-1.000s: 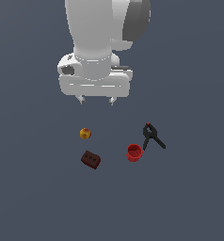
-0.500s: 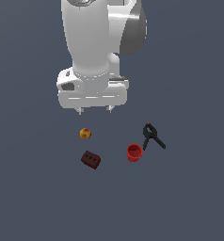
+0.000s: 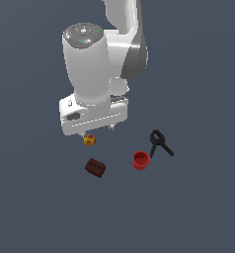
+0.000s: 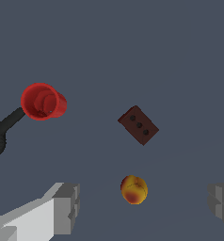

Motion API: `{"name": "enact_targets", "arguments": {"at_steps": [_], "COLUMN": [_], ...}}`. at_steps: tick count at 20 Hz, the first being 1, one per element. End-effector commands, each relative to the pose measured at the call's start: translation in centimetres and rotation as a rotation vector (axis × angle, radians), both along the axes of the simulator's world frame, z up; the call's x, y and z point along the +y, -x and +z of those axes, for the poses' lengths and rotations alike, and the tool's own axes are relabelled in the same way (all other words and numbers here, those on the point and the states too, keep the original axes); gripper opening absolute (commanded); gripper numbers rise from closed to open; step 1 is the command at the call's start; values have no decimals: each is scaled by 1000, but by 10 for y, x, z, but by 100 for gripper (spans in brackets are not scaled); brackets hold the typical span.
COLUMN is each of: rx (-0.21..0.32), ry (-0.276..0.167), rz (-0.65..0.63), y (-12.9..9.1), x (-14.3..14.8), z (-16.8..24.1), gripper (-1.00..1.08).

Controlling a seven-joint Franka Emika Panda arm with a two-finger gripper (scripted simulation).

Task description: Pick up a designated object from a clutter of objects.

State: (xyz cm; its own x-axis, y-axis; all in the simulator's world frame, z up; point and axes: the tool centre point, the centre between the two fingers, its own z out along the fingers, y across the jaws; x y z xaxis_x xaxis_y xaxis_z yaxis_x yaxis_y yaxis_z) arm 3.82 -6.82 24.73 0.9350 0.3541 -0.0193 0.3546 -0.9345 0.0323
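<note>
The dark red-brown block (image 3: 95, 167) with small dark holes lies on the grey floor, to the exterior view's left of the red cup (image 3: 140, 160). It also shows in the wrist view (image 4: 138, 125), with three holes in one face. My gripper (image 3: 96, 130) hangs open and empty above the floor, over the yellow-red ball (image 3: 90, 140), behind the block. In the wrist view the ball (image 4: 134, 189) sits between my two spread fingers (image 4: 67, 207). The black spring clamp (image 3: 160, 142) lies beside the cup.
The cup (image 4: 42, 101) and part of the clamp (image 4: 2, 133) show in the wrist view too. The floor is a flat dark grey surface with no edges in view.
My arm has swung toward the exterior view's left and come lower, nearer the ball and the block. The four objects have not moved.
</note>
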Motion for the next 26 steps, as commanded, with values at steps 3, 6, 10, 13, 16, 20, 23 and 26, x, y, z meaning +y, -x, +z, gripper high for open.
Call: {"name": "enact_targets", "arguments": {"at_steps": [3,6,10,13,16,20,23,26], "rx": [3,6,8,9,10,11,11,10], "ry": [-3,-5,-9,-13,-17,-22,-26,-30], "rz": [110,182,278,350,422,517,584,640], "y": [-10,-16,-24,-29,-33,-38,-41,-43], "x": [-5,-8,-13,-16,-19,-23,-26,-28], "z": [-22,-38,-59,-75,-91,-113,-129,-142], "gripper": [100,100,100,100,100,100,100,100]}}
